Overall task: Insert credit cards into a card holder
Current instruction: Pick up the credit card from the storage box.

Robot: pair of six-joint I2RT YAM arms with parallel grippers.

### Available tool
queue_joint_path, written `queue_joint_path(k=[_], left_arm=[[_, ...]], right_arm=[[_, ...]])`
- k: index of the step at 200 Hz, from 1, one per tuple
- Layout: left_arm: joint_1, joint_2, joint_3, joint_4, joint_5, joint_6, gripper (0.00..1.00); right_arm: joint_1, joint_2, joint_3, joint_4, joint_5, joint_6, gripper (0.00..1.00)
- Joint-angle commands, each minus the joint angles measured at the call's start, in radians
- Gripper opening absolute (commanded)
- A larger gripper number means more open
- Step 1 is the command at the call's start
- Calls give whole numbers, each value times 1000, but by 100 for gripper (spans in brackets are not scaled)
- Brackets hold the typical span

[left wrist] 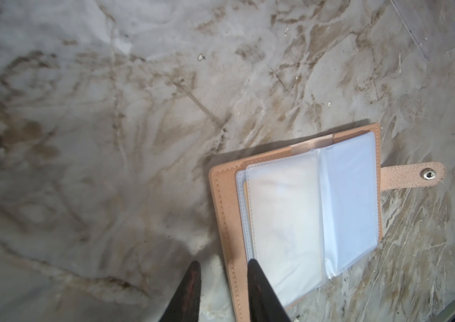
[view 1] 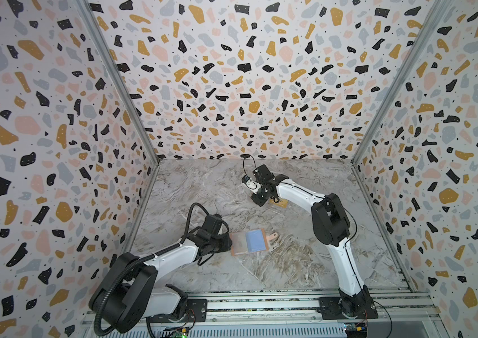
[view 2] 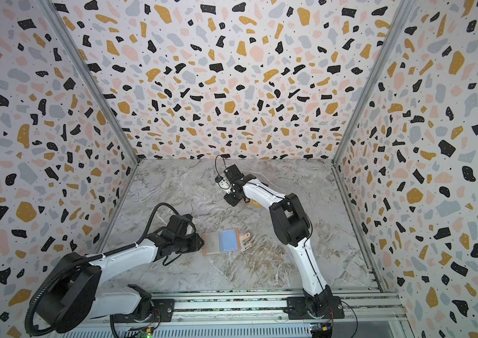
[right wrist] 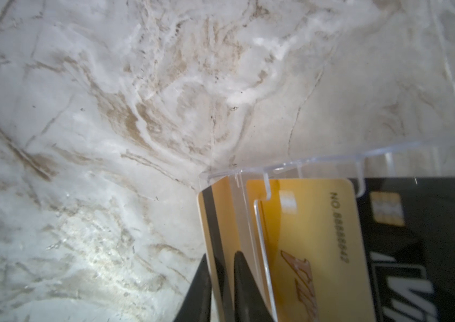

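Card pick under way: the right gripper (right wrist: 220,258) pinches a gold credit card (right wrist: 215,220) that stands in a clear plastic stand (right wrist: 276,167), one finger against each face, in the right wrist view. A second gold card (right wrist: 312,223) and a black card (right wrist: 429,237) sit in the tiers beside it. Thin, stiff and glossy, the card looks light but apt to slip or swivel in a narrow grip. A hold across its flat faces near one end, leaving the far end free to lead into a sleeve, seems safest. Well apart from it, nearer the robot's bases on the marbled table (left wrist: 81,139), the card holder (left wrist: 222,209) lies open and flat, with its soft clear sleeves (left wrist: 284,217) facing up and its snap strap (left wrist: 413,175) spread to one side. The left gripper (left wrist: 223,263) sits at the holder's edge, fingers parted and holding nothing, one tip over the peach cover; whether it presses down cannot be told
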Motion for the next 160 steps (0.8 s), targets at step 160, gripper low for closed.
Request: queue_joint_path(k=[160], left_arm=[[6,-66,10,-30,-73,-6,31]], right_arm=[[6,-76,56,-6,14,-26,0]])
